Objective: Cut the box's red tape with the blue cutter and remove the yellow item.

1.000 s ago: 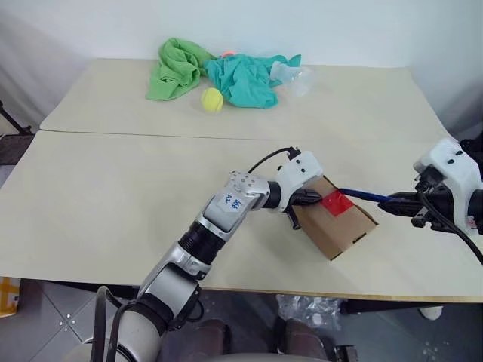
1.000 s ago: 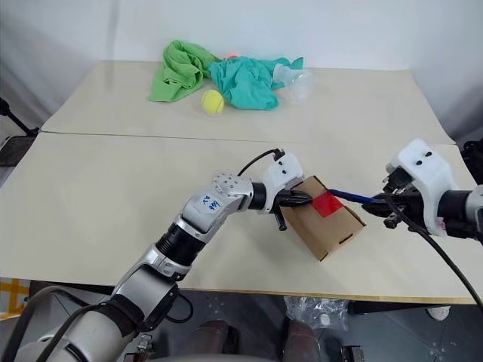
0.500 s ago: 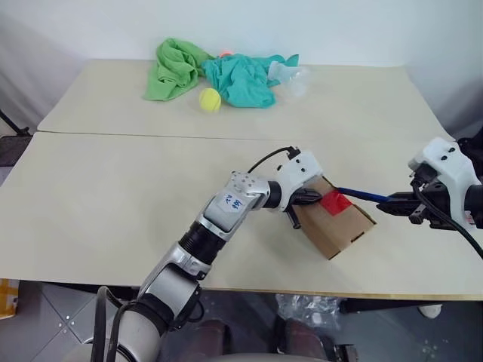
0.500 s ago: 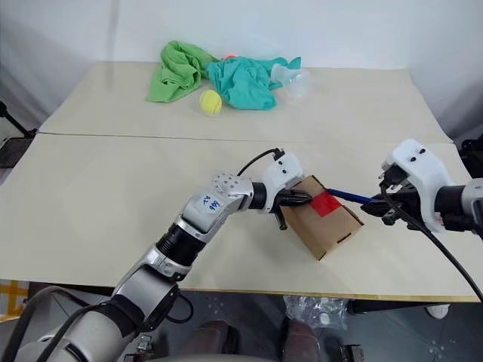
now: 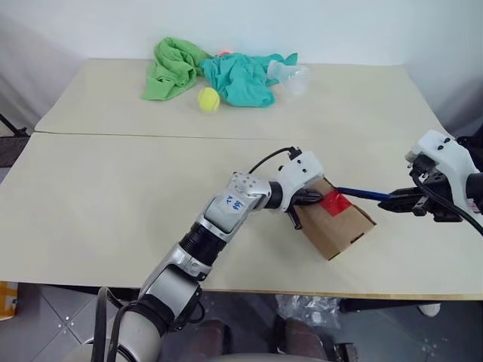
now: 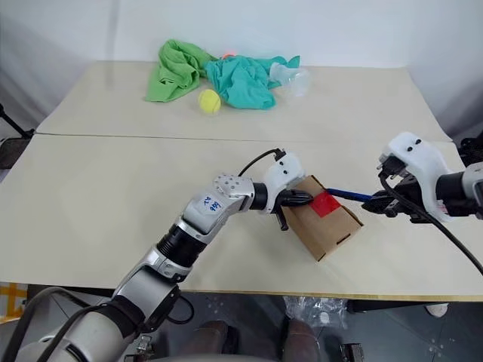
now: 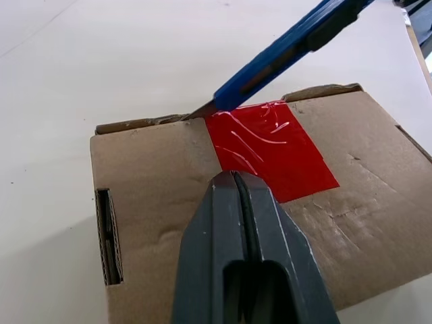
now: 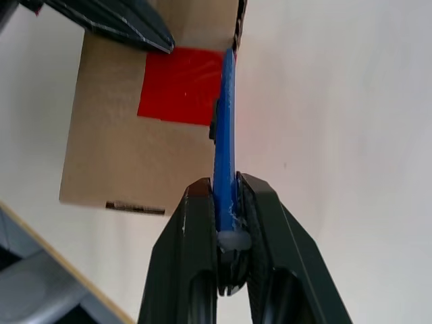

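Holding cutter point(image 8: 224, 135) pinched in right gripper point(image 8: 226, 196), tip at tape point(image 7: 270, 152) edge on box point(image 5: 336, 222). Left gripper point(image 7: 237, 185), fingers closed, presses lid. Cardboard looks light, crushable; I brace gently.

Box point(image 7: 202, 216) interior and contents unseen

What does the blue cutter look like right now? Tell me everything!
The blue cutter is a slim, dark-blue stick, like a pen, that looks like plastic, with a small pointed metal tip. The right claw is shut on its back end. It slants down toward the box, and its tip sits at the far edge of the red tape, at the box's top edge.
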Robot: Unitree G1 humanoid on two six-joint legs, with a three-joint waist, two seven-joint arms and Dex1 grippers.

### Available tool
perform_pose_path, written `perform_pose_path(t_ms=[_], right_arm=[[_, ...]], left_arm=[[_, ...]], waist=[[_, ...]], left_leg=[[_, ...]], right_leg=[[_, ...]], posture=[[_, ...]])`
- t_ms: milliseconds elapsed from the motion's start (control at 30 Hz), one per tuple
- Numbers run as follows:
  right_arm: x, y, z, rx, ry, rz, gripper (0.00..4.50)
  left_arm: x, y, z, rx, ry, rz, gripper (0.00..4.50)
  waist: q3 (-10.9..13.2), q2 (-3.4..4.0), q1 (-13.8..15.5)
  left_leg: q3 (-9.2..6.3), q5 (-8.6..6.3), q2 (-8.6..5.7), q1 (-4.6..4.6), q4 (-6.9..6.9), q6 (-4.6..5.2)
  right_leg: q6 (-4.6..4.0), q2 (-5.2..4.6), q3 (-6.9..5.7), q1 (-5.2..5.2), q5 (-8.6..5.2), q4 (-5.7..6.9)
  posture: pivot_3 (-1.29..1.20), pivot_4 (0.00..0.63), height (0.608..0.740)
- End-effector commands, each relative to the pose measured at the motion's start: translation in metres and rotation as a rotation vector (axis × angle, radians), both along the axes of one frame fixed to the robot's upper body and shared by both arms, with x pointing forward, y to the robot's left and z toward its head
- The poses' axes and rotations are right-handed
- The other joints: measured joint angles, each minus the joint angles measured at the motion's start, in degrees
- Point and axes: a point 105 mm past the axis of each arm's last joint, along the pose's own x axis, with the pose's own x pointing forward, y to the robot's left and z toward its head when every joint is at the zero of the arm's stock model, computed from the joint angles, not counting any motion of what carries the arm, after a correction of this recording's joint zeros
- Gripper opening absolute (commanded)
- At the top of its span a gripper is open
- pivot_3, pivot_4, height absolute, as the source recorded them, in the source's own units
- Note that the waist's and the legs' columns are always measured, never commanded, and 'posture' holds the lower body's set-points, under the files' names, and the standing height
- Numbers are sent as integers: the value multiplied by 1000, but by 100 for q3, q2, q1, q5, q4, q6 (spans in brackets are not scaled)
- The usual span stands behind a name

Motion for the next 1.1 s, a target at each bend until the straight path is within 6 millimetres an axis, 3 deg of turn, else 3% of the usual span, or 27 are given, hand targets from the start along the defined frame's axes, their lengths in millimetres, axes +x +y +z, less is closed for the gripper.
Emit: perform_pose_path(t_ms=[33,333,733,1100], right_arm=[[-9,2,-6,7,96,25,172],[-12,1,-7,-14,137,39,172],[15,6,0,-5,72,36,172],[26,11,12,13,74,29,172]], left_arm=[[2,7,-29,83,68,45,16],[4,7,-29,79,71,54,16],[6,4,-26,69,59,43,16],[9,4,-24,62,54,49,16]], waist=[[0,0,-2],[0,0,-2],[0,0,-36],[0,1,-43]], left_leg=[[0,-1,-3,-1,0,1],[1,-1,-7,-1,-2,1],[6,0,-8,3,2,0],[7,0,-11,2,4,0]], right_leg=[[0,-4,0,-1,0,-1],[4,-8,-5,0,3,-25],[8,-11,-24,0,5,-23],[10,-16,-47,-2,6,-17]], posture=[[0,150,740],[0,150,740],[0,150,740],[0,150,740]])
